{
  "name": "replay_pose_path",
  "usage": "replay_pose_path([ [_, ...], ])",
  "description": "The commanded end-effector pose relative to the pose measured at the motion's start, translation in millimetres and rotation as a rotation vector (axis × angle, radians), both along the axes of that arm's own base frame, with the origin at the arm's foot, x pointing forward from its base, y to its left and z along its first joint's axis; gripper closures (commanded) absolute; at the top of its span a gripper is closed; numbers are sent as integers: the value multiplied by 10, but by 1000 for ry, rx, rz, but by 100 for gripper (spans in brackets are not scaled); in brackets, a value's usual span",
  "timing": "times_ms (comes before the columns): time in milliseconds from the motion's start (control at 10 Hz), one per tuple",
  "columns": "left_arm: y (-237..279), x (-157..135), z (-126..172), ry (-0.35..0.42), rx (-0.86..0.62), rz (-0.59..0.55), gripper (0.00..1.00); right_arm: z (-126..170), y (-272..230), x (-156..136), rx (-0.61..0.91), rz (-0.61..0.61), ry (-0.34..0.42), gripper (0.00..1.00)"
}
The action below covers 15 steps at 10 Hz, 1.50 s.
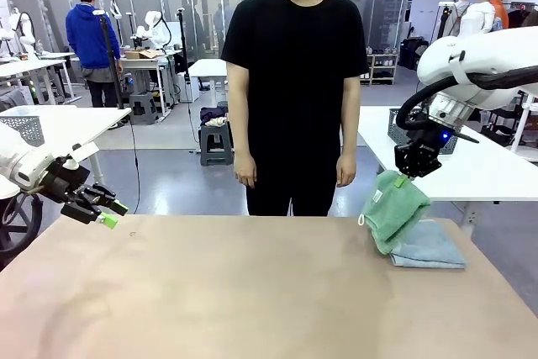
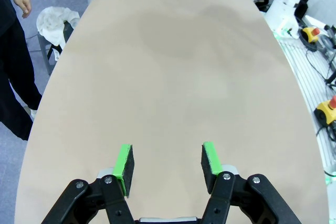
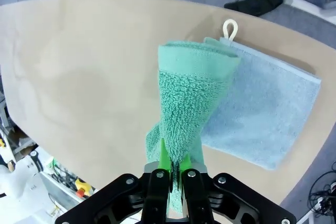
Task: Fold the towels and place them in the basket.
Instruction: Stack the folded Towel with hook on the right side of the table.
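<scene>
Our right gripper (image 3: pixel 176 174) pinches one edge of the mint towel (image 1: pixel 393 208), which hangs over the folded blue towel (image 1: pixel 429 245) on the table (image 1: pixel 235 292). Its fold may fall open. Our left gripper (image 2: pixel 167 163) waits half open, empty.

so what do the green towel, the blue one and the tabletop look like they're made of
Green towel: looks like soft terry cloth, with a looped, nubbly pile. Blue towel: the same fuzzy weave, likely cotton terry. Tabletop: smooth, matte tan surface, perhaps laminate; no grain shows.
</scene>
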<state>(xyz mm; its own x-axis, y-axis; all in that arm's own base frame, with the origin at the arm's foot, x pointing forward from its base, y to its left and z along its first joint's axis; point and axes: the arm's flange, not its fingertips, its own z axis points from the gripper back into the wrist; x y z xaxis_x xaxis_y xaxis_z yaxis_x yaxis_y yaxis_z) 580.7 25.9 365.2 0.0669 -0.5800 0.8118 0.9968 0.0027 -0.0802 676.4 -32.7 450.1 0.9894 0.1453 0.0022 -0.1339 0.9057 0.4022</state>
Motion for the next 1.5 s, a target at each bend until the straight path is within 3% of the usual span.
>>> replay_pose_path([
  [0,0,-8,4,-7,-7,-12,34,2,-330,61,74,41,56,94],
  [400,0,-8,4,-7,-7,-12,34,-271,-1015,229,183,51,91,94],
  [800,0,-8,4,-7,-7,-12,34,-762,-1204,526,412,-11,107,94],
  [1400,0,-8,4,-7,-7,-12,34,-938,-1485,465,312,-4,124,94],
])
